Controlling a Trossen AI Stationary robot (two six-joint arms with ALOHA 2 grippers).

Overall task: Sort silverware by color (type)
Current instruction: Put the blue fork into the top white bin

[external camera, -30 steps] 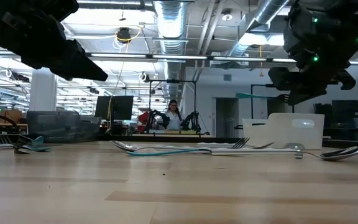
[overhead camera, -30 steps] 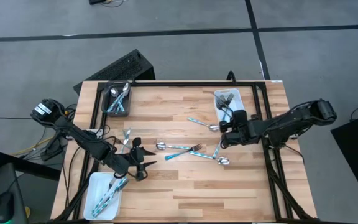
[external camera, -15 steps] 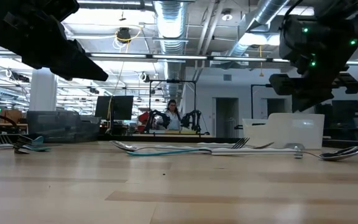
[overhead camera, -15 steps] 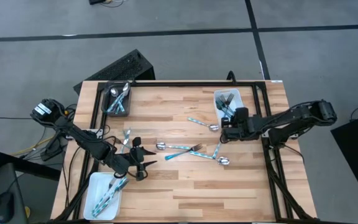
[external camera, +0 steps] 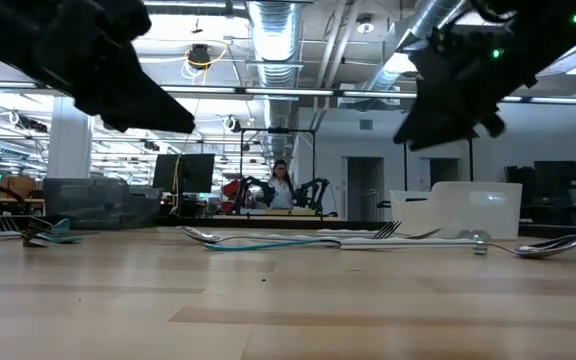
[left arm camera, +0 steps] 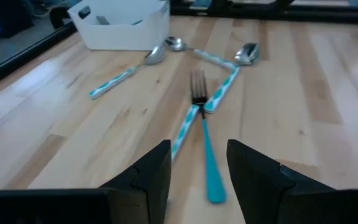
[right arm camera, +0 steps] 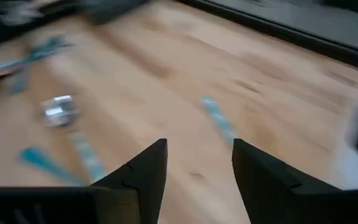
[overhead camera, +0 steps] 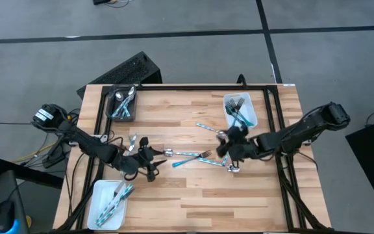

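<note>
Both our left hand [overhead camera: 149,160] and right hand [overhead camera: 224,144] hang open and empty over the loose silverware [overhead camera: 193,156]; next we'd grab one piece.

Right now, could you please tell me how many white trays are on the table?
2. One white tray sits at the table's right side, holding forks; the other tray is at its left front corner, holding teal-handled silverware. None looks hidden.

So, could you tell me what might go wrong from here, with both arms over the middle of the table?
1. The loose silverware lies crossed and overlapping, so the open left hand, lined up on a fork, may drag a neighbouring piece along.
2. The right hand, open and empty, hangs near the same pile; both arms reaching in could collide.
</note>
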